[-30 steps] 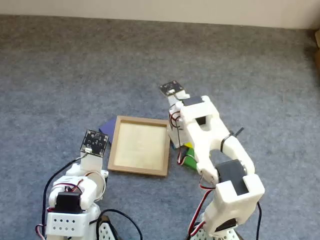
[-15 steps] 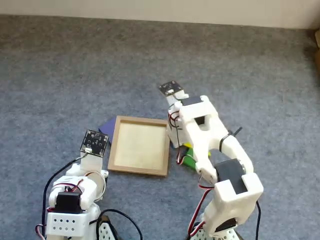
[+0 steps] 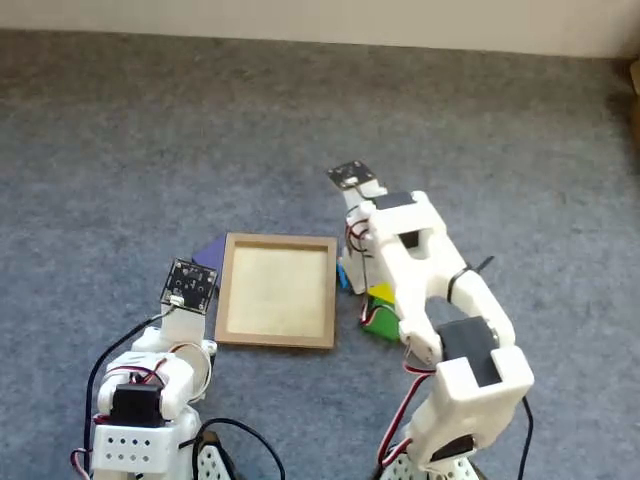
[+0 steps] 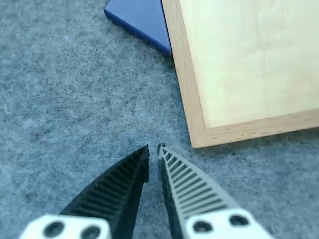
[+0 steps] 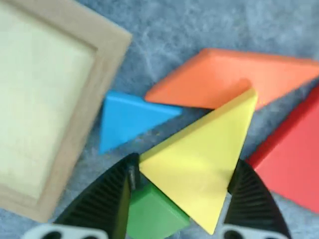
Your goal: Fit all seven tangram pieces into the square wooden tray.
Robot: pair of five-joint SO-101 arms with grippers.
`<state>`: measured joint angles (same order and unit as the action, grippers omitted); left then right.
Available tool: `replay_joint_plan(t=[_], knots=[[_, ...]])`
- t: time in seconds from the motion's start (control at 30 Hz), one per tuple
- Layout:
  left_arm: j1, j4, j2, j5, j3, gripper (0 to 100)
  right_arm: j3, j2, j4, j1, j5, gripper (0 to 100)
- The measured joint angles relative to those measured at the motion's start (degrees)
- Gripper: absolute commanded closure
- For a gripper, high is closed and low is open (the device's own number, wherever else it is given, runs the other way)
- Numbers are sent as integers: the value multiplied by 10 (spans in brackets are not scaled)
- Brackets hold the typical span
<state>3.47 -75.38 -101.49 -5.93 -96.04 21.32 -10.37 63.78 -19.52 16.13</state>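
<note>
Nothing placed yet: the square wooden tray point(image 3: 276, 340) is bare inside, and the pieces lie on the carpet around it: dark blue piece point(image 4: 142, 20) against one outer edge, blue triangle point(image 5: 127, 119), orange piece point(image 5: 224, 74), red piece point(image 5: 289, 164) and green piece point(image 5: 149, 214) off the opposite side. Right gripper point(image 5: 185, 164) has jaws pinching the yellow triangle point(image 5: 199, 169) by its edges, over the green piece; left gripper point(image 4: 153, 148) has jaws pressed together, holding nothing, over the carpet near a tray corner. Six pieces countable, the seventh probably hidden under the right arm, and red and green are cut off by the frame.
</note>
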Motion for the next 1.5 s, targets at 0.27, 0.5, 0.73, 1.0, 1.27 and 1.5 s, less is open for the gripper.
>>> replay_joint_plan(t=[0.27,0.5,0.73,1.0,1.27,1.5], knots=[[0,0,0,0,0,949,23,38,2,11,10,821],[0,0,0,0,0,949,23,117,2,13,10,821],[0,0,0,0,0,949,23,181,2,1,8,821],[0,0,0,0,0,949,23,193,2,-101,-66,821],[0,-1,0,0,0,949,4,193,2,-152,-179,821],[0,-1,0,0,0,949,-3,193,-18,-202,-269,821]])
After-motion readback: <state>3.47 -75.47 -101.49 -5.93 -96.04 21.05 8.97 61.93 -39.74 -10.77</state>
